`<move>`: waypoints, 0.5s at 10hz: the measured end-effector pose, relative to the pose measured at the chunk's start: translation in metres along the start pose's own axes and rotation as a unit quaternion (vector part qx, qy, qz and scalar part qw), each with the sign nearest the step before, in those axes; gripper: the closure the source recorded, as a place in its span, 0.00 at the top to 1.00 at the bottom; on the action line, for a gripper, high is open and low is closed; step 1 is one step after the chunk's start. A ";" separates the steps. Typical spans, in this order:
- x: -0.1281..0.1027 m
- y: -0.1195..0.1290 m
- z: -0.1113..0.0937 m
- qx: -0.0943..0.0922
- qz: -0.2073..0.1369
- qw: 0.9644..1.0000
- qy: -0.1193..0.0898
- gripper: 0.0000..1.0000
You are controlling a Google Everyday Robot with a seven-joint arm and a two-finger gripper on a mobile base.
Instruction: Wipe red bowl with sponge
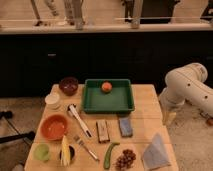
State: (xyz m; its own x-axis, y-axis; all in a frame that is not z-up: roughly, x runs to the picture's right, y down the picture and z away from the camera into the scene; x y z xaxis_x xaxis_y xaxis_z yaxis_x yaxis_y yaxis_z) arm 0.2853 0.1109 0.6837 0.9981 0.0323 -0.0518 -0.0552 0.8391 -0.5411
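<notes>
The red bowl (54,127), wide and orange-red, sits at the left of the wooden table (145,98). Right of centre lies the sponge (125,126), a small blue-grey block flat on the wood, with a brown block (103,131) beside it. My white arm (187,87) stands off the table's right side. Its gripper (170,118) hangs well above table height beside the table's right edge, well apart from the sponge and the bowl. It is open and I see nothing in it.
A green tray (109,107) at the back centre holds an orange (106,86). A dark maroon bowl (68,85) and a white cup (52,100) stand at the back left. Tongs (80,120), a fork (87,147), a green vegetable (111,154) and a grey-blue cloth (155,150) lie near the front.
</notes>
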 end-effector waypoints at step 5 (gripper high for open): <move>-0.001 0.000 0.000 -0.002 -0.006 1.000 -0.002 0.80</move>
State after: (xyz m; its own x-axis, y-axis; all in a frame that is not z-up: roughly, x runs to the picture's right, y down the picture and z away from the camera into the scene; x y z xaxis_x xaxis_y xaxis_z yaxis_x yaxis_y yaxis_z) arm 0.2848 0.1111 0.6838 0.9988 0.0249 -0.0419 -0.0438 0.8375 -0.5446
